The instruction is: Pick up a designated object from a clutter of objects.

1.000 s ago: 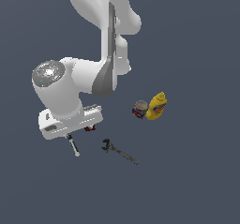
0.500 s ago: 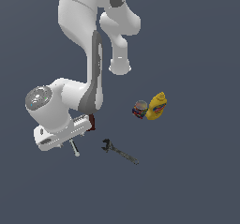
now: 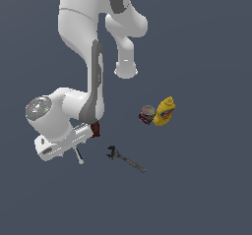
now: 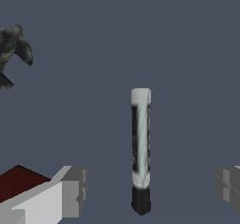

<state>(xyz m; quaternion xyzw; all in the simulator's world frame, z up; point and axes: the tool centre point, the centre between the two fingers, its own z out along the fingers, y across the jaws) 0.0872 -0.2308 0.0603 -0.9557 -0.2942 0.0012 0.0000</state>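
The designated object, a slim whitish-grey pen-like stick (image 4: 140,148) with a black tip, lies on the floor between my two fingers (image 4: 75,190). In the exterior view the stick (image 3: 78,156) pokes out from under my hand. My gripper (image 3: 73,150) is open and low over it, with one finger on each side and neither touching it; it also shows in the wrist view (image 4: 152,188). The brown-red block (image 3: 95,129) sits right beside the hand and shows in the wrist view (image 4: 18,181) next to one finger.
The dark wrench (image 3: 125,159) lies on the exterior view's right of the stick; its head shows in the wrist view (image 4: 14,49). The small colourful can (image 3: 146,115) and the yellow mustard bottle (image 3: 165,111) stand together farther to the exterior view's right.
My arm has swung down and toward the exterior view's left, bringing the hand lower over the stick. The objects have not moved.
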